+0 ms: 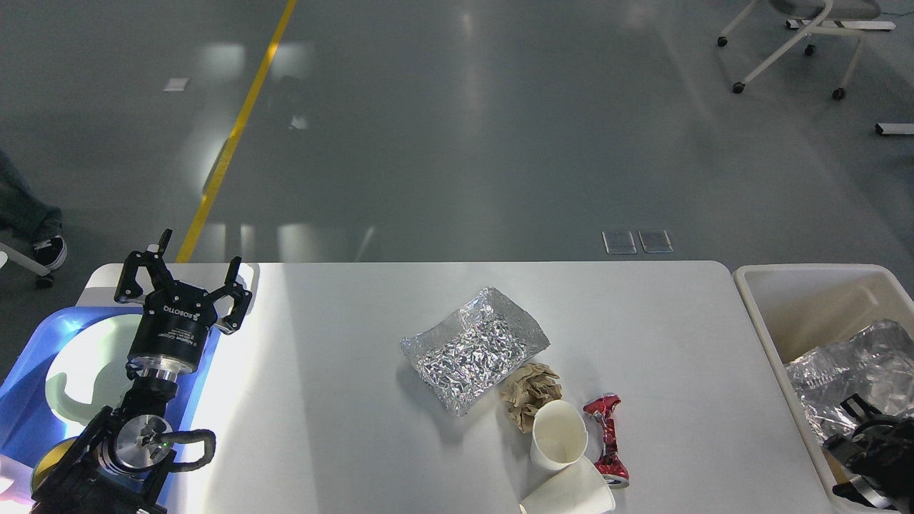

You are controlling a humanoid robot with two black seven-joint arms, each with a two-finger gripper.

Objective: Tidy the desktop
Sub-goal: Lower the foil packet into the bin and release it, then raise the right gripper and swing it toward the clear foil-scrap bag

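The desktop [343,400] is a white tabletop with rounded corners. On it lie a crumpled foil sheet [475,348], a brown paper wad [530,392], two white paper cups, one upright [558,434] and one on its side [571,492], and a crushed red drink can [607,439]. My left gripper [187,275] is open and empty above the far left corner, over a blue tray [28,371]. My right gripper [860,421] is dark and end-on over the beige bin [785,285]; its fingers cannot be told apart.
The blue tray holds a pale green plate [78,364] and a yellow item [46,460]. The beige bin at the right holds crumpled foil [850,371]. A wheeled chair [792,43] stands far behind. A person's shoe [48,251] is at the left.
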